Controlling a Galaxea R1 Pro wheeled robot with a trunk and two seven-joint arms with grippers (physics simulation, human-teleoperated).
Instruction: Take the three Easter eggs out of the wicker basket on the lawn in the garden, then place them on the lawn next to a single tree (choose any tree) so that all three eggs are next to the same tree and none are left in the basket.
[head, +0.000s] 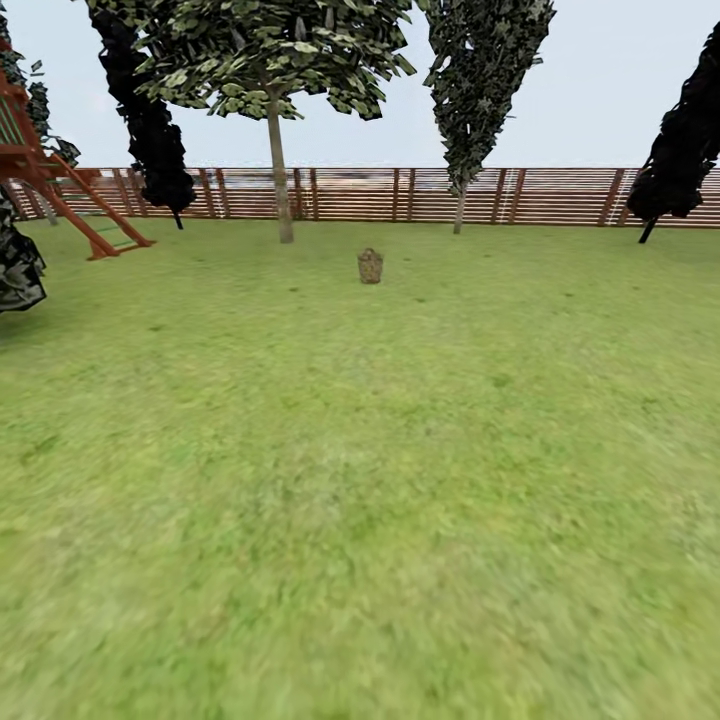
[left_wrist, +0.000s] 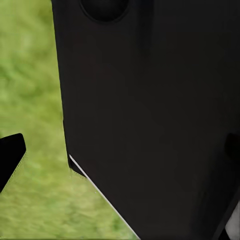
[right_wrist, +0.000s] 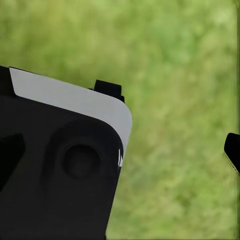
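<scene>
Grass stretches across the head view, a broad patchy green lawn (head: 360, 480) running back to a brown slatted fence (head: 520, 195). Far out on it, well short of the fence, stands a small brown woven object (head: 370, 266), apparently the wicker basket; its contents are too small to make out. Just beyond it and a little to the left rises a tree (head: 279, 160) with a pale straight trunk and a leafy green crown. A narrower dark-leaved tree (head: 470, 90) stands to the right by the fence, black-foliage trees (head: 150, 120) flank both sides, and a red-brown wooden play frame (head: 60, 180) sits at far left.

In the left wrist view, the robot's black body panel (left_wrist: 150, 120) stands close before the lens, blurred grass beside it and one dark fingertip (left_wrist: 10, 155) at the edge. In the right wrist view, another black panel with a pale rim (right_wrist: 65, 165) sits over grass, with a dark fingertip (right_wrist: 232, 150) at the opposite edge. Whether either gripper's jaws are apart or together cannot be told.
</scene>
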